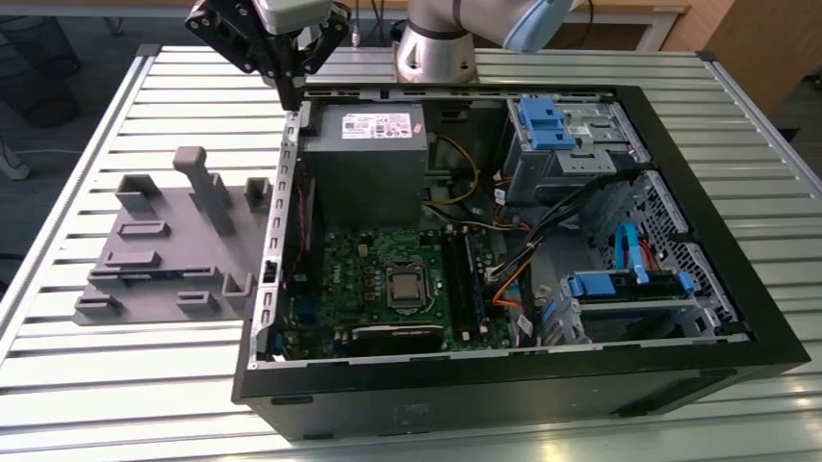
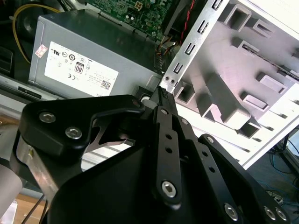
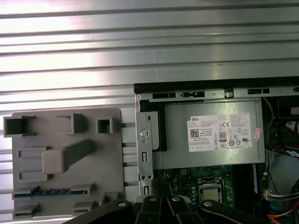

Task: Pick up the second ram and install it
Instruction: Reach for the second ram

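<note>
**Exterior view.** Shows the gripper (image 1: 293, 96) hanging over the far corner of the open computer case (image 1: 514, 385), close by the grey power supply (image 1: 366, 154) and above the case wall on the exterior view's left. Reads the jaws as pressed together, with nothing between them. Puts the second ram (image 1: 133, 279) well apart from them, down in the grey holder block (image 1: 154, 255) on the table (image 1: 77, 385). From the jaws, lies toward the exterior view's left and nearer the camera. Gives just a thin blue edge of it here, low in a slot along the holder's near side. Long axis across, aimed at the case wall rather than running along it. Judged crosswise to the long black slots (image 1: 465, 284) of the green motherboard (image 1: 366, 269).

**Second wrist view.** Looks past the gripper (image 2: 162, 91), drawn to one narrow tip over the metal edge of the case, between the power supply (image 2: 88, 65) and the holder block (image 2: 233, 60). Empty, as far as can be judged.

**First wrist view.** Catches the second ram (image 3: 49, 192) most plainly: a long blue strip seated between two grey lugs of the holder block (image 3: 107, 158). Flat and low, one end pointing at the case wall, the other away from it. Places the gripper (image 3: 180, 201) on the case side of that wall, so off one end of the strip's long axis and not above it. Slatted table (image 3: 140, 46) beyond both.
</note>
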